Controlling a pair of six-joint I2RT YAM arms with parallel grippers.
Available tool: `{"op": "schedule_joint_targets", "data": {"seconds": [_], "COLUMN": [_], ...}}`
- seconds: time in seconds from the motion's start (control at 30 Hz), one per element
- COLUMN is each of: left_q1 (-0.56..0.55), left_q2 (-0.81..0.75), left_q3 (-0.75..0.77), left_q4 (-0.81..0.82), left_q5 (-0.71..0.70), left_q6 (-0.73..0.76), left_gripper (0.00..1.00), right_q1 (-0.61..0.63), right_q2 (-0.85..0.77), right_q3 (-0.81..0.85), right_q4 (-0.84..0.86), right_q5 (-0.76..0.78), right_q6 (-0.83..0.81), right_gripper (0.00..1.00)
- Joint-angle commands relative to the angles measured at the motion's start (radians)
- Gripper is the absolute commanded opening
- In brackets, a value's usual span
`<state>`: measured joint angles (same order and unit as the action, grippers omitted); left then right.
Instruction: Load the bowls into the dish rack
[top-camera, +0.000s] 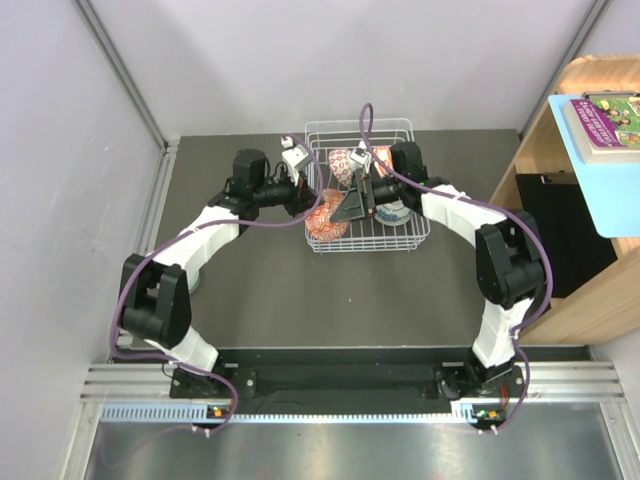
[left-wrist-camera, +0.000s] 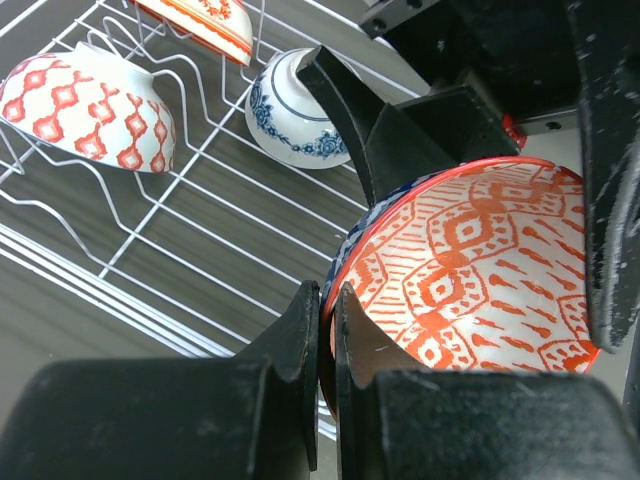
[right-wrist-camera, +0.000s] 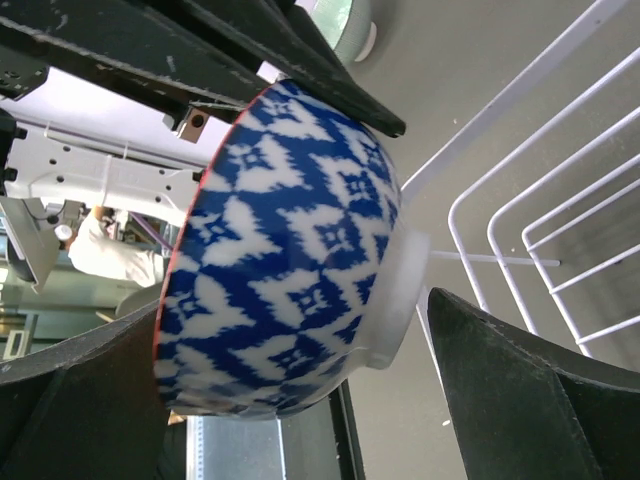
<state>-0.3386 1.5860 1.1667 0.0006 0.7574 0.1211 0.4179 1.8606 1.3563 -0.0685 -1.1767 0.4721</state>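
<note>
**Top external view: one bowl between both grippers at the rack's near-left corner**

Grey table (top-camera: 250, 300), both arms reaching forward from the near edge. White wire dish rack (top-camera: 330, 128) stands at the far middle of the table. Both wrists meet over its left half.

Left gripper (left-wrist-camera: 325, 300): fingers pinching the rim of the orange-lined bowl (left-wrist-camera: 480, 270), pads nearly together with only the bowl wall between them. The bowl is tipped on its side. It has an orange-red pattern inside, a blue-and-white pattern outside, and a white foot ring. It hangs at the rack's near-left corner, above the wires.

Right gripper (right-wrist-camera: 292, 305): fingers spread as wide as they go, one past the bowl's rim and one past the foot ring. Whether either pad touches, I cannot tell.

Three more bowls are inside the rack, seen in the left wrist view. The diamond-patterned bowl (left-wrist-camera: 90, 105) is tilted mouth-down among the prongs. The blue-flowered bowl (left-wrist-camera: 290, 120) lies just beside the right gripper's finger. The striped bowl (left-wrist-camera: 205, 18) is cut off by the top edge.

Pale green bowl (right-wrist-camera: 350, 20): on the table, apart from the rack's wires.
</note>
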Motion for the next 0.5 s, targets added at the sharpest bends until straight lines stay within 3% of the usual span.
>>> {"op": "schedule_joint_targets", "data": {"seconds": [0.0,0.47], "left_q1": [-0.005,-0.026], "left_q2": [-0.049,-0.018], "left_q3": [0.014,0.005], "left_q4": [0.084,0.084], "left_q5": [0.017,0.011], "left_q6": [-0.018,-0.001], "left_gripper": [0.00,0.00], "right_q1": [0.013,0.013], "right_q2": [0.011,-0.011], "right_q3": [0.044,0.049], "right_q4": [0.026,0.030], "right_q5": [-0.018,-0.035], "right_q6": [-0.026,-0.012], "right_gripper": [1.00,0.97]}}
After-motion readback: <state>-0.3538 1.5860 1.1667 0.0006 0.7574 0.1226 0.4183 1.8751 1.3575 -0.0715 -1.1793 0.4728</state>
